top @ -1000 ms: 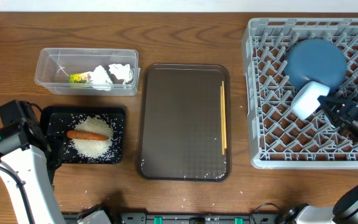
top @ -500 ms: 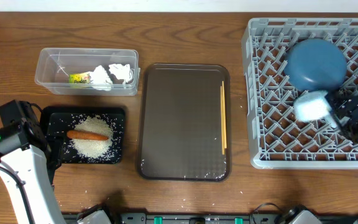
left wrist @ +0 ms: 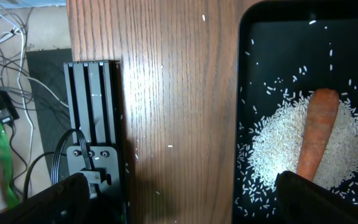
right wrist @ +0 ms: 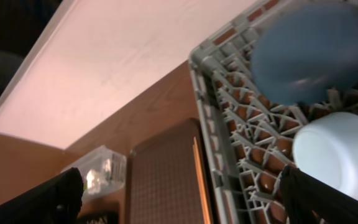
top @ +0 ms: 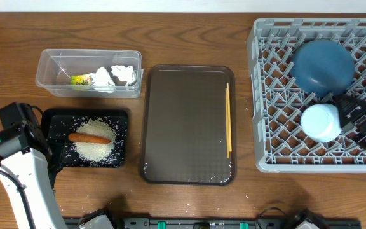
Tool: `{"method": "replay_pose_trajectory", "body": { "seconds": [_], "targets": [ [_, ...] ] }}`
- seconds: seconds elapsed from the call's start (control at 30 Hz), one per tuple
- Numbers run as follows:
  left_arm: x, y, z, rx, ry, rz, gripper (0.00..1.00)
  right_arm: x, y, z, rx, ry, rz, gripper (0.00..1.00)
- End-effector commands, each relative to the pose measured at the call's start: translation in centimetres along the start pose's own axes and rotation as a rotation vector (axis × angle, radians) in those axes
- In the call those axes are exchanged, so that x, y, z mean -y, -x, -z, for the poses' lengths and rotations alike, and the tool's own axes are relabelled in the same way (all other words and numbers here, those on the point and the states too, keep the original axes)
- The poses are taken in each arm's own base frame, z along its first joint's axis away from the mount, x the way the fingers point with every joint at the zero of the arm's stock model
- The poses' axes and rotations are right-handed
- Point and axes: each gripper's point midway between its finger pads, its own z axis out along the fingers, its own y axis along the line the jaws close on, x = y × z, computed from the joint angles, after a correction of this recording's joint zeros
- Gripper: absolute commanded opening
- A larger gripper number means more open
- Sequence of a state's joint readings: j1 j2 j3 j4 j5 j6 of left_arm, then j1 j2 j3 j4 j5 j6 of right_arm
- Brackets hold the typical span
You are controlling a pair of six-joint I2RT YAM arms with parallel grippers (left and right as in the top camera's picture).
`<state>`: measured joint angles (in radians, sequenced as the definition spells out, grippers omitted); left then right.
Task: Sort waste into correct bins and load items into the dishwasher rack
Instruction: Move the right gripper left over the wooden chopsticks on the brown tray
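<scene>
**Cup and chopsticks are the weak spots**

At lower left the left gripper (left wrist: 182,199) hangs released and empty over the table (top: 189,38), just beside the left rim of the black tray (top: 122,121). Loose grains dot the wood there, so a careless sweep could scatter them further. It could also nudge the tray, which holds the rice (top: 94,149) and carrot (top: 89,137). Above it, the tub (top: 46,63) holds the tissues (top: 122,73) and wrapper (top: 80,80); nothing there looks at risk.

In the middle, the chopsticks (top: 228,121) lie flat along the right side of the brown tray (top: 183,127), not yet loaded. They are thin and close to the rim, so a pinch could catch only one or roll them apart. Once in the rack (top: 257,95), they could slip through the open lattice.

At right, the dish (top: 323,67) rests in the rack's upper part, and the cup (top: 321,123) sits on the pegs just below it. The right gripper (top: 349,116) is released, with its fingers spread wide at the cup's right side, holding nothing. I cannot tell whether the cup is seated between pegs. A finger brushing it on withdrawal could tip it against the dish.
</scene>
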<state>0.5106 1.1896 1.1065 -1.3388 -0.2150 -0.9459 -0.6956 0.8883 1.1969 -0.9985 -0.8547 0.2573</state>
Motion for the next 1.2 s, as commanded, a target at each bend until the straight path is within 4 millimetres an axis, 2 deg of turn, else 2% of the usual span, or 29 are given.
{"method": "replay_pose_trajectory", "body": {
  "seconds": [0.0,0.1,0.2,0.3,0.43,0.5,0.67,0.9,0.97,1.07,1.17],
  "targets": [
    [-0.2,0.1,-0.1,-0.001,0.014,0.001,0.98,-0.8,-0.9,0.1,-0.017,-0.028,0.023,0.99],
    [-0.2,0.1,-0.1,-0.001,0.014,0.001,0.98,-2.2,-3.0,-0.5,-0.101,0.018,0.045,0.99],
    [-0.2,0.1,-0.1,-0.001,0.014,0.001,0.98,-6.1,-5.4,-1.0,-0.209,0.228,0.134,0.99],
    [-0.2,0.1,-0.1,-0.001,0.013,0.001,0.98,-7.7,-6.5,-2.0,-0.253,0.288,0.208,0.99],
    [-0.2,0.1,-0.1,-0.001,0.014,0.001,0.98,-6.9,-7.6,-4.5,-0.289,0.151,0.238,0.99],
    [-0.2,0.1,-0.1,-0.001,0.014,0.001,0.98,-6.4,-9.0,-6.1,-0.329,0.068,0.279,0.98],
    [-0.2,0.1,-0.1,-0.001,0.014,0.001,0.98,-5.8,-13.7,-11.1,-0.444,-0.129,0.390,0.98],
    [-0.2,0.1,-0.1,-0.001,0.014,0.001,0.98,-6.1,-19.5,-18.1,-0.567,-0.272,0.495,0.98],
    [-0.2,0.1,-0.1,-0.001,0.014,0.001,0.98,-6.1,-20.6,-19.8,-0.607,-0.296,0.504,0.97],
    [-0.2,0.1,-0.1,-0.001,0.014,0.001,0.98,-5.8,-21.7,-22.2,-0.649,-0.332,0.512,0.80],
    [-0.2,0.1,-0.1,-0.001,0.014,0.001,0.98,-5.4,-22.6,-24.4,-0.679,-0.359,0.516,0.85]
  ]
}}
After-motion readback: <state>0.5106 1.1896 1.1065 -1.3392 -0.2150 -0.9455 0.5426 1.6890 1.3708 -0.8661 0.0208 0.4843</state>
